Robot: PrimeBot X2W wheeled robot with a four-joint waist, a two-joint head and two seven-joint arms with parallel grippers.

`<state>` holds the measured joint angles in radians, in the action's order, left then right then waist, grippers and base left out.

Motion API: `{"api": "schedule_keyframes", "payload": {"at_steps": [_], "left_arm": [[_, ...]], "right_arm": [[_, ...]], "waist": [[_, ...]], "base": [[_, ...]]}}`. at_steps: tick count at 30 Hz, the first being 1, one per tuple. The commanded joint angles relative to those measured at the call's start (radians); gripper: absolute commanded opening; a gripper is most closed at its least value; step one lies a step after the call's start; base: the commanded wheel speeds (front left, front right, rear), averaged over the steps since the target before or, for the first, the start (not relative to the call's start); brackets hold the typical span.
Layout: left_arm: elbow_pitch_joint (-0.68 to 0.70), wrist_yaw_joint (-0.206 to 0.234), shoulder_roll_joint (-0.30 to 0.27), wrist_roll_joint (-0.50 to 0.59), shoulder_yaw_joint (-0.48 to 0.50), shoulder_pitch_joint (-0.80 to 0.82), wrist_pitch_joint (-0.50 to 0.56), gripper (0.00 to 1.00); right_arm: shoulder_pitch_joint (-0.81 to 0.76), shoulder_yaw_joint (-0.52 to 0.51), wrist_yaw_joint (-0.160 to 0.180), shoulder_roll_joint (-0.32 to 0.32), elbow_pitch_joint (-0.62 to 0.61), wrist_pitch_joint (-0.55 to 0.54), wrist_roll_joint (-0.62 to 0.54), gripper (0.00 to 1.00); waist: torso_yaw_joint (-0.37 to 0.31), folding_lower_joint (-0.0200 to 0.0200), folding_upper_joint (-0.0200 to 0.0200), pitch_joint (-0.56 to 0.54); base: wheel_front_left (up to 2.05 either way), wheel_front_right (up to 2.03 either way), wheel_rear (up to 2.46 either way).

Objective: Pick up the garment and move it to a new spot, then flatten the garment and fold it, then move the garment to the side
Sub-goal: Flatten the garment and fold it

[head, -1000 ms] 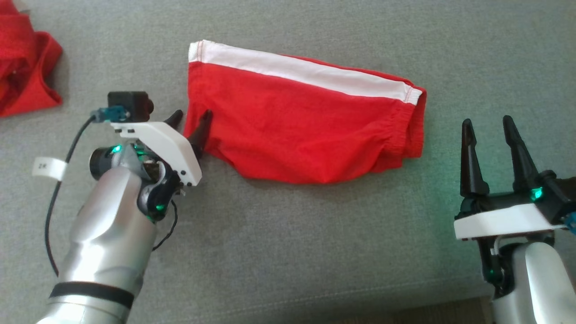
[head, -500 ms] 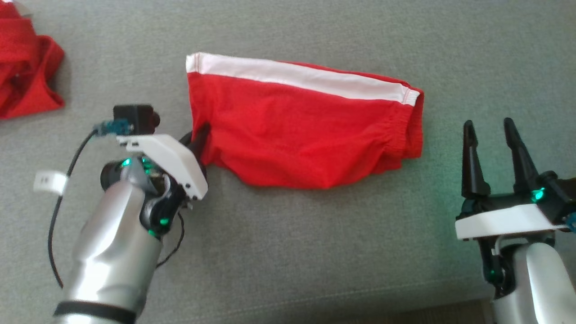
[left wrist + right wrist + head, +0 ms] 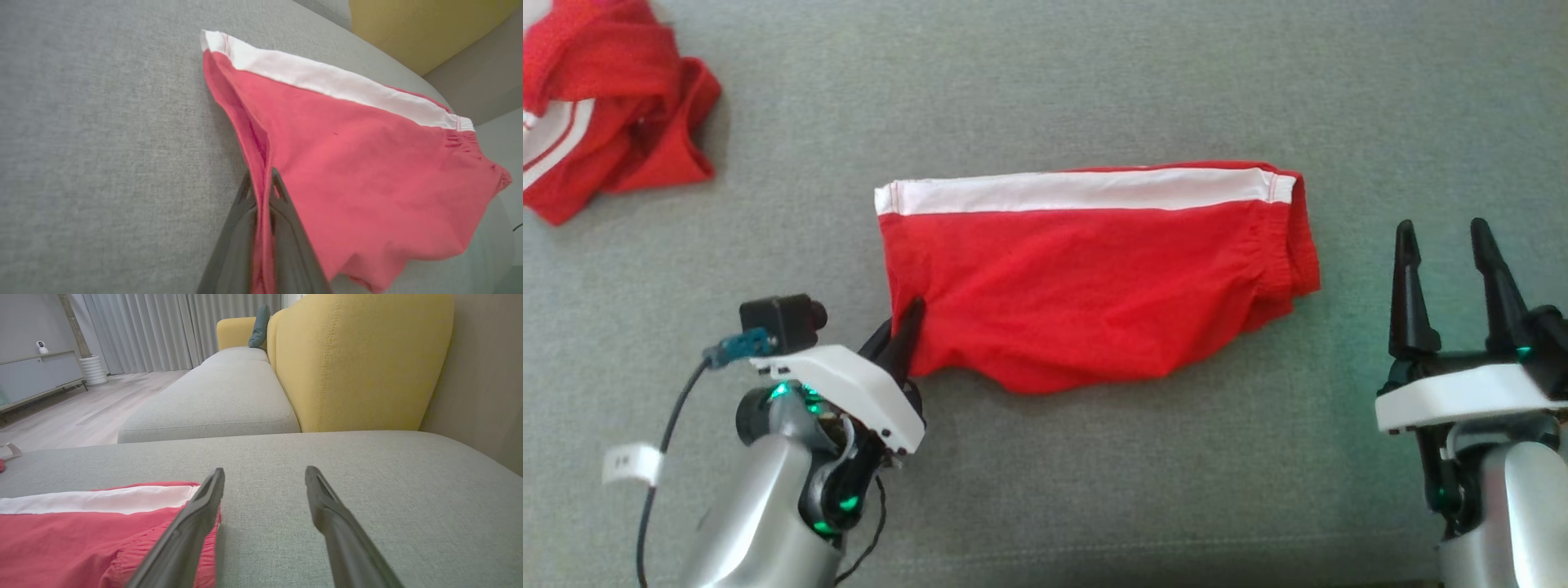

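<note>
Garment (image 3: 1094, 302) on cushion (image 3: 1094, 82); other garment (image 3: 605, 114) far left

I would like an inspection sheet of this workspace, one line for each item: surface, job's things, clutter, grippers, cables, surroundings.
Surface: grey sofa cushion, no stains seen.
Job's things: red garment with a white band, lying mostly flat, lower edge rumpled.
Clutter: second red garment, crumpled, at the far left.
Grippers: left gripper, jaws shut on the garment's left edge; right gripper, jaws open, beside the garment's right end, apart from it.
Cables: black cable with a white tag, beside the left forearm.
Surroundings: yellow backrest, grey curtains, wooden floor.
</note>
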<state>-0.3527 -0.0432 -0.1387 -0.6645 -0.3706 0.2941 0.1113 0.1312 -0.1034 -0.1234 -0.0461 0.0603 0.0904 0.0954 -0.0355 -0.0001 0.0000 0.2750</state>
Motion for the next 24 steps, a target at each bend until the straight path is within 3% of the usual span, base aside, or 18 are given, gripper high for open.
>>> {"api": "schedule_keyframes", "payload": {"at_steps": [1,2,3,15,24], "left_arm": [[0.048,0.013,-0.008,-0.003,0.044,0.018,-0.025,0.11],[0.056,0.018,-0.005,0.001,0.044,0.013,-0.037,0.37],[0.064,0.02,-0.003,0.007,0.044,0.01,-0.053,0.99],[0.141,0.061,-0.019,0.129,0.034,-0.009,-0.26,1.0],[0.225,0.112,-0.016,0.154,0.048,-0.104,-0.331,1.0]], "right_arm": [[0.006,0.021,-0.007,-0.004,-0.039,-0.008,-0.006,1.0],[0.007,0.021,-0.007,-0.004,-0.039,-0.012,-0.006,1.0],[0.009,0.022,-0.007,-0.004,-0.039,-0.016,-0.007,1.0],[0.026,0.046,-0.007,-0.004,-0.029,-0.062,-0.027,1.0],[0.051,0.143,-0.007,-0.033,0.019,-0.23,0.007,1.0]], "waist": [[0.008,0.0001,0.0,-0.004],[0.01,0.0001,0.0,-0.005],[0.011,0.0001,0.0,-0.006],[0.024,0.0001,0.0,-0.055],[0.053,0.0001,0.0,-0.097]], "base": [[0.0,0.0,0.0],[0.0,0.0,0.0],[0.0,0.0,0.0],[0.0,0.0,0.0],[0.0,0.0,0.0]]}}
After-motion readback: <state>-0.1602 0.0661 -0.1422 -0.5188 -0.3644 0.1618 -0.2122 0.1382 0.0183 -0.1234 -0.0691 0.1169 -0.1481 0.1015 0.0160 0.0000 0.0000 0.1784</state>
